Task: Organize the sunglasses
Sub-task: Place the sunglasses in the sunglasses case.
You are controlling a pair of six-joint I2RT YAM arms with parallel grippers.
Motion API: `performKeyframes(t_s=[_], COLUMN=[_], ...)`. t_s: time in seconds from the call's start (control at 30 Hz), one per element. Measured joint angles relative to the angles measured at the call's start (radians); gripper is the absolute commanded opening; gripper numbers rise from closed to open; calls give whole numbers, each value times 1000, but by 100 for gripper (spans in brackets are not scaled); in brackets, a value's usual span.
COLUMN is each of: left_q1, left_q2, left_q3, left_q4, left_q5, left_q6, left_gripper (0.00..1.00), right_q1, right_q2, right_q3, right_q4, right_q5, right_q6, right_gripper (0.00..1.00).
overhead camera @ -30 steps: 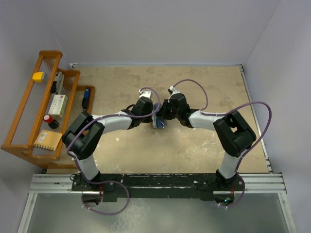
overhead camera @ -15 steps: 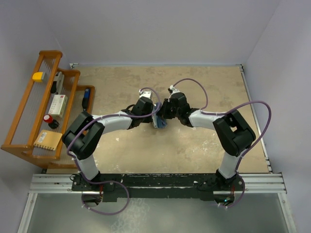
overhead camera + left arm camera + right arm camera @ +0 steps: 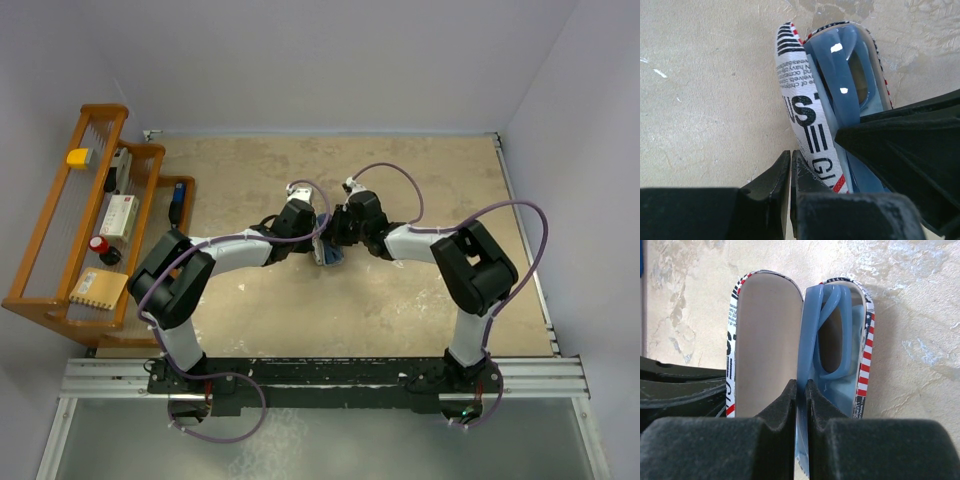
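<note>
I see the case (image 3: 767, 340) standing open on the tabletop (image 3: 420, 180), at mid-frame in the top view, where both arms meet. In the right wrist view the sunglasses (image 3: 809, 340) sit in the case's right half. Right gripper (image 3: 800, 387): jaws clenched on the lower end of the blue frame. Left gripper (image 3: 790, 159): jaws pressed nearly together just beside the printed lid's outer face; I see nothing between them.

Blue sunglasses (image 3: 812, 340) (folded) in open case (image 3: 767, 340)
</note>
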Motion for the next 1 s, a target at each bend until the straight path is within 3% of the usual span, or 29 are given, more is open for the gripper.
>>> performKeyframes(t_s=[0.4, 0.7, 1.0], left_q1=[-1, -3, -7], left_q2=[0, 0, 0], left_q3=[3, 7, 8], left_q4=[-1, -5, -8], left_q5=[-4, -8, -8], left_q6=[1, 4, 4], left_gripper=[0, 0, 0], right_q1=[-6, -7, -10], right_q2=[13, 13, 7], right_q3=[0, 0, 0], right_q4=[14, 11, -18], right_q5=[-8, -10, -2], right_q6=[1, 0, -8], right_gripper=[0, 27, 31])
